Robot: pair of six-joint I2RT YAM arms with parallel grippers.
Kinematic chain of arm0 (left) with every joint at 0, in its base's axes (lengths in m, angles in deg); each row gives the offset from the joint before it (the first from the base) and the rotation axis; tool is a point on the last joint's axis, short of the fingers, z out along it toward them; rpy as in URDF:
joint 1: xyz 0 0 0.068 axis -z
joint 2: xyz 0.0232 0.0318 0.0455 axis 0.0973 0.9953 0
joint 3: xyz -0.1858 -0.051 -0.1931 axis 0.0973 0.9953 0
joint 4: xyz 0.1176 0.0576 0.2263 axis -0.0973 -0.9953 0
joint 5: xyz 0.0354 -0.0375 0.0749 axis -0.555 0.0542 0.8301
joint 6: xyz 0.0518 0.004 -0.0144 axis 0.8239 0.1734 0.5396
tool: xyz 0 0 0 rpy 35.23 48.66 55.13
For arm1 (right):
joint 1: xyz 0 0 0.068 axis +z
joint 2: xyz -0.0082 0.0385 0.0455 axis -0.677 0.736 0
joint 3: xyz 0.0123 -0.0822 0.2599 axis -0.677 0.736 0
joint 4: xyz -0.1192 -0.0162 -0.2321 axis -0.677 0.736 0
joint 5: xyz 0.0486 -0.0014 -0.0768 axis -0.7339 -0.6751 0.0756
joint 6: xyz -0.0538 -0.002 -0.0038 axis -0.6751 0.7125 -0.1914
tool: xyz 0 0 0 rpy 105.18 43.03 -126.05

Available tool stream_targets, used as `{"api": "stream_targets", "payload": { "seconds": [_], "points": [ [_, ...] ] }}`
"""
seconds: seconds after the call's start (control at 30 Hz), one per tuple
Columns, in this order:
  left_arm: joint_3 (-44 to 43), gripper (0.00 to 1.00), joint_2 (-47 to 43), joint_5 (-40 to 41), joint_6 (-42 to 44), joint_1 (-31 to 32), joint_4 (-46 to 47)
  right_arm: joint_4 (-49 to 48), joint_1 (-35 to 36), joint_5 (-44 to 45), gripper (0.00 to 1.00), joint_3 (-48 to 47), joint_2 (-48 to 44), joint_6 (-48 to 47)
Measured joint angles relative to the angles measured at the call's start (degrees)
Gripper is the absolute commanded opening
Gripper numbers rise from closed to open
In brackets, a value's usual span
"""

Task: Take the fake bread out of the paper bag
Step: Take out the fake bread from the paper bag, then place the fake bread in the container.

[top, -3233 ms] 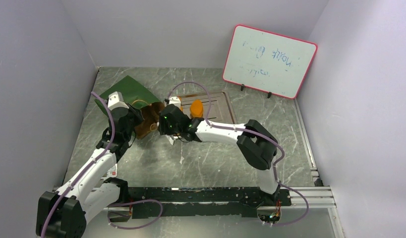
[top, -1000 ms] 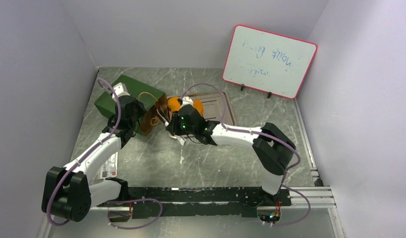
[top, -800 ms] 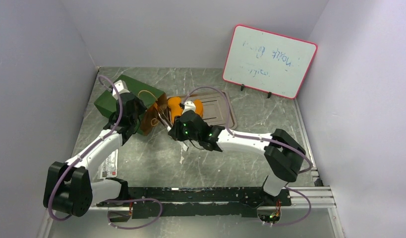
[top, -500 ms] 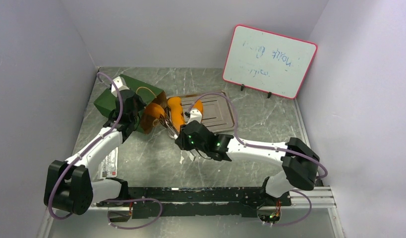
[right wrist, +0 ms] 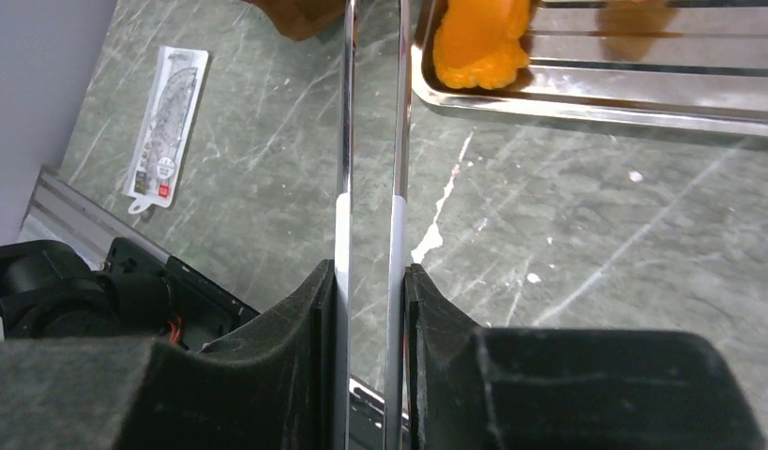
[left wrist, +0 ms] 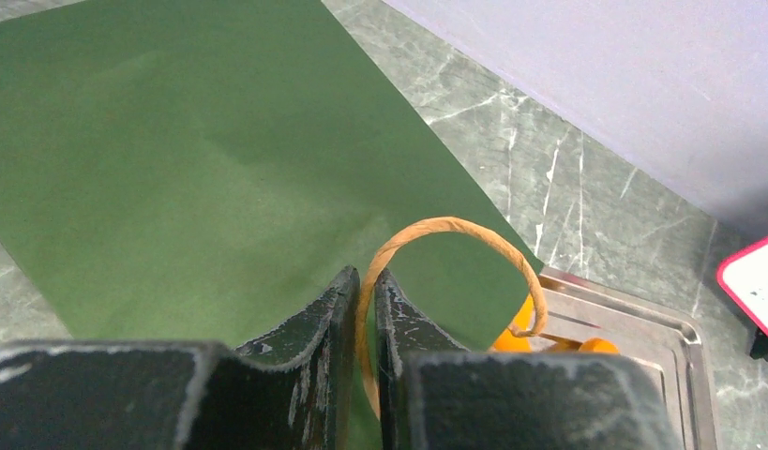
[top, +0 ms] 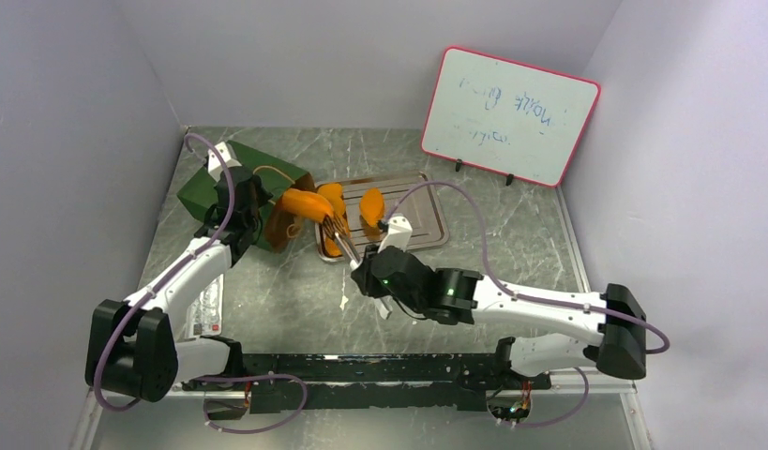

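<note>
Beside tray [top: 423, 212], right claw [right wrist: 370, 281] clamping tongs [right wrist: 347, 141]

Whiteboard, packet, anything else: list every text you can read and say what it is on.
Whiteboard: blue handwritten lines, too faint and blurred to read.
Flat white packet: grey print and a small red mark, too small to read.
No other text shows.

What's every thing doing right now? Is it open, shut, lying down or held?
Bag: lying on its side, mouth open.
Left tool: shut on the bag's handle.
Right tool: shut on the tongs.
Tongs: squeezed on a loaf at the bag's mouth.
Tray: lying flat, two breads on it.
</note>
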Motion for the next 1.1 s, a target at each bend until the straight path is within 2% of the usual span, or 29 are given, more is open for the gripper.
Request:
{"api": "stream_targets", "payload": {
  "seconds": [0.5, 0.9, 1.1],
  "points": [
    [-2.5, 0.07, 3.1, -0.2, 0.5, -5.2, -0.3, 16.7, 2.2, 10.3, 0.00, 1.2, -13.8, 8.2],
    [-2.5, 0.07, 3.0, -1.8, 0.5, -6.0, -0.3, 27.5, 2.6, 21.5, 0.00, 1.3, -16.6, 17.5],
    [-2.5, 0.07, 2.3, -3.0, 0.3, -6.0, -0.3, 31.5, 2.5, 25.4, 0.00, 1.5, -14.4, 22.9]
  ]
}}
